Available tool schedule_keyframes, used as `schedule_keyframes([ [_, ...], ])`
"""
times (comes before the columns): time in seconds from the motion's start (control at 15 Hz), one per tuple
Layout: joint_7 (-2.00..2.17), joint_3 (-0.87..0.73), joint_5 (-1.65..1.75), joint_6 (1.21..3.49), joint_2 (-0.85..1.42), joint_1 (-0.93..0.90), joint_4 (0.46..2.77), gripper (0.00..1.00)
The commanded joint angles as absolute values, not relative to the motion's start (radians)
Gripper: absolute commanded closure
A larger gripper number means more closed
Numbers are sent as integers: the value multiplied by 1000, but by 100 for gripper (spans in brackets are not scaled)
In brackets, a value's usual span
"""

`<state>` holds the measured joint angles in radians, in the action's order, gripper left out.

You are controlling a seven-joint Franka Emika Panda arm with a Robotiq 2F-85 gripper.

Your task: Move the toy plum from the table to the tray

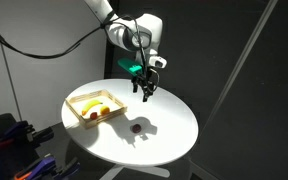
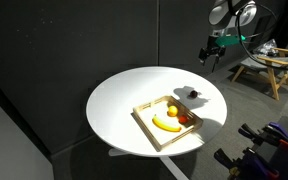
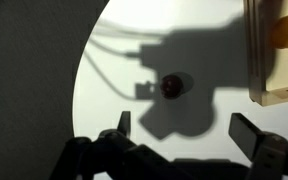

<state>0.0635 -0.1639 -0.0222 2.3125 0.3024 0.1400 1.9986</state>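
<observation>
The gripper (image 1: 144, 92) hangs above the table (image 1: 172, 128), jaws spread wide, holding nothing. The toy plum (image 3: 171, 85) lies on the white top below it, near the wooden tray (image 1: 73, 104) but outside it.

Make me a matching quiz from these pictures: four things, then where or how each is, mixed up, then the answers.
1 toy plum
2 yellow banana toy
3 end effector
4 tray

A open, in the air above the table
B inside the tray
C on the bare table beside the tray
D light wood, resting on the table

Pairs: 1-C, 2-B, 3-A, 4-D
</observation>
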Motion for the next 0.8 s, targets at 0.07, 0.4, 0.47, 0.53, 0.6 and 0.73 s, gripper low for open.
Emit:
schedule_keyframes([
  [0.07, 39, -148, -51, 2327, 396, 162, 1923, 0],
  [0.4, 39, -144, -55, 2325, 434, 167, 1897, 0],
  [0.47, 65, -155, -25, 2338, 425, 150, 1928, 0],
  [0.53, 65, -155, -25, 2338, 429, 150, 1924, 0],
  [0.6, 65, -155, -25, 2338, 429, 150, 1922, 0],
  [0.73, 65, -155, -25, 2338, 429, 150, 1919, 0],
])
